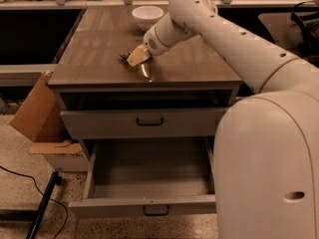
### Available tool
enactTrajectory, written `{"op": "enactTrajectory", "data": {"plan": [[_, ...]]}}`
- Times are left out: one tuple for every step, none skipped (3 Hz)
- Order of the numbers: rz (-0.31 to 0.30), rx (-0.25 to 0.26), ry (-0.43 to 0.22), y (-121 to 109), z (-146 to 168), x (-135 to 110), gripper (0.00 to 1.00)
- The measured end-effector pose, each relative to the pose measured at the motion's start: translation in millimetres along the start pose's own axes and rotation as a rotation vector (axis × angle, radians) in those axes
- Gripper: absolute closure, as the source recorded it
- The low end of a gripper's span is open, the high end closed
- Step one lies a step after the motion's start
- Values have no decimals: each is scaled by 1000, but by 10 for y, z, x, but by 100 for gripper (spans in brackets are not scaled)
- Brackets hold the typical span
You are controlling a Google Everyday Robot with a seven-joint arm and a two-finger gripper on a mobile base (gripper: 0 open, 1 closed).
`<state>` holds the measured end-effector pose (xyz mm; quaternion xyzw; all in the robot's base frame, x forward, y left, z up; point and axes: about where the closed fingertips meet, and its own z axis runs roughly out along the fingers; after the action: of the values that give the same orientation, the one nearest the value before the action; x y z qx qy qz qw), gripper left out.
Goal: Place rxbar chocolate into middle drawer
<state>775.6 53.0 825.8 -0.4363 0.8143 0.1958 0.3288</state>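
My gripper (135, 58) is low over the brown cabinet top (99, 49), near its middle front, at the end of the white arm reaching in from the right. A small dark piece (123, 57) shows at the gripper's left tip and looks like the end of the rxbar chocolate; a shiny part also shows just below the gripper. The middle drawer (149, 205), grey with a small dark handle, is pulled wide open below, and nothing shows inside it. The handled drawer above it (149, 121) is shut.
A white bowl (147, 15) stands at the back of the cabinet top. A cardboard box (37, 111) leans against the cabinet's left side. A dark cable and bar (42, 208) lie on the floor at left. My white base (269, 173) fills the right.
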Motion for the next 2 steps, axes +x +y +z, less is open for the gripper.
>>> {"op": "enactTrajectory", "data": {"plan": [[0, 0, 0, 0, -2, -2, 100], [-8, 4, -16, 16, -75, -31, 100]]}}
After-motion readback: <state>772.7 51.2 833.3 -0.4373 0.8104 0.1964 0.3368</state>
